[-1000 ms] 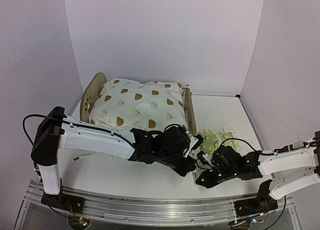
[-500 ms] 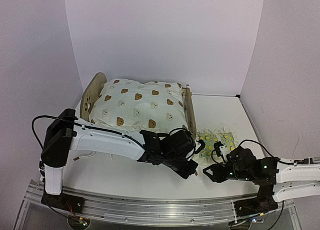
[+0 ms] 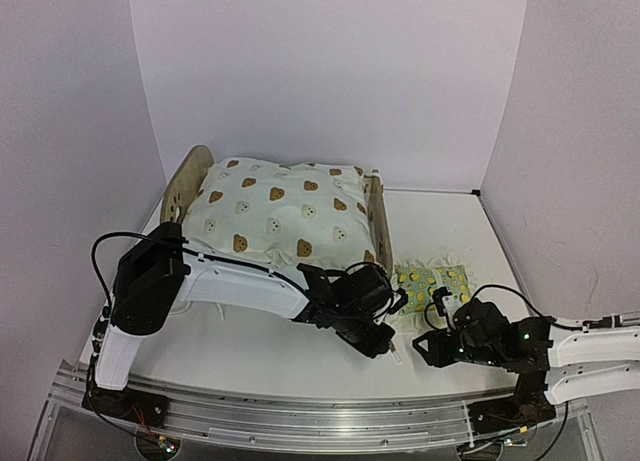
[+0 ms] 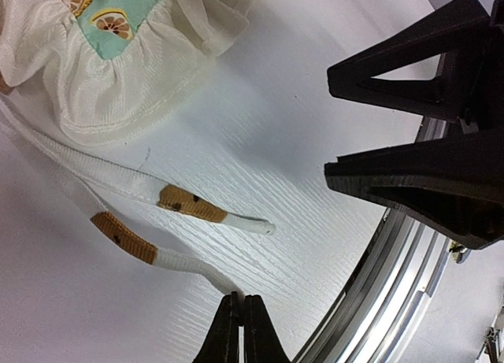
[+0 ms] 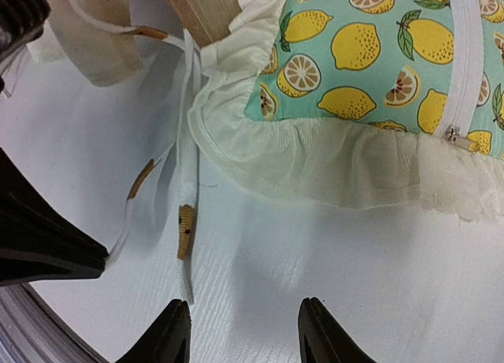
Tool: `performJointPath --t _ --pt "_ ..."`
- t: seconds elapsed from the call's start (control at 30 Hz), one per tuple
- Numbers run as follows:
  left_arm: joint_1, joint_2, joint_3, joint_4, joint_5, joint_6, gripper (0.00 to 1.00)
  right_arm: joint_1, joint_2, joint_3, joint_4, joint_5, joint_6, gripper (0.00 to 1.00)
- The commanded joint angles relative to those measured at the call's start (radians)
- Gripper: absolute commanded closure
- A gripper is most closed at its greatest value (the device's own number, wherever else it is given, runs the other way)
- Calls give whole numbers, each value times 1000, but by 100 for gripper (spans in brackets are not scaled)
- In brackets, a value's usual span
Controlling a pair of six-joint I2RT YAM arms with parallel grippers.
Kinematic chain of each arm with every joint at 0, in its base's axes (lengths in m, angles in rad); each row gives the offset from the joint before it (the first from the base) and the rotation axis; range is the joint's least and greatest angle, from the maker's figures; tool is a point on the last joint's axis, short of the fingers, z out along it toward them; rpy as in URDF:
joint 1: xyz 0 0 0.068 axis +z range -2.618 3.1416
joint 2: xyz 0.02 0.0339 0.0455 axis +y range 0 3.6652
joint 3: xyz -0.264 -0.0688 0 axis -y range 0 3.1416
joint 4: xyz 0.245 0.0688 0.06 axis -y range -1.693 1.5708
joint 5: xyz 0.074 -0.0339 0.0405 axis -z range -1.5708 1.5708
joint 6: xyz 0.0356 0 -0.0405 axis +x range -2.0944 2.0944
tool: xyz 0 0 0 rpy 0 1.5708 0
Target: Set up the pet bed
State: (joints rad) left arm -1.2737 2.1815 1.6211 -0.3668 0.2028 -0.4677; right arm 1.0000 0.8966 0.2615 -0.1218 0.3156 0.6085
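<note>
Top external view: left hand (image 3: 387, 348) is pinching one tie (image 4: 177, 259) by its tip; right hand (image 3: 427, 347), spread, is hovering beside the loose tie (image 5: 186, 229); both ties are running back toward the pet bed (image 3: 179, 193).

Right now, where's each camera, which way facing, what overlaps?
Top external: high behind the robot, looking down, forward; left arm, right arm, pet bed, lemon pillow.
Left wrist: on left arm, facing down; left pincer shut on cushion tie.
Right wrist: on right arm, facing down; right pincer open near pillow.
Shared: wrists both see tie, pillow.
</note>
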Motion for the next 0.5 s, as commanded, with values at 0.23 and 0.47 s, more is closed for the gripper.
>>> performJointPath --t 0.23,0.47 --pt "-11 -80 -130 40 104 -16 52 5 -22 42 -21 -14 12 50" --pt "-25 -82 -29 6 62 19 17 4 -70 110 -127 82 -16 48"
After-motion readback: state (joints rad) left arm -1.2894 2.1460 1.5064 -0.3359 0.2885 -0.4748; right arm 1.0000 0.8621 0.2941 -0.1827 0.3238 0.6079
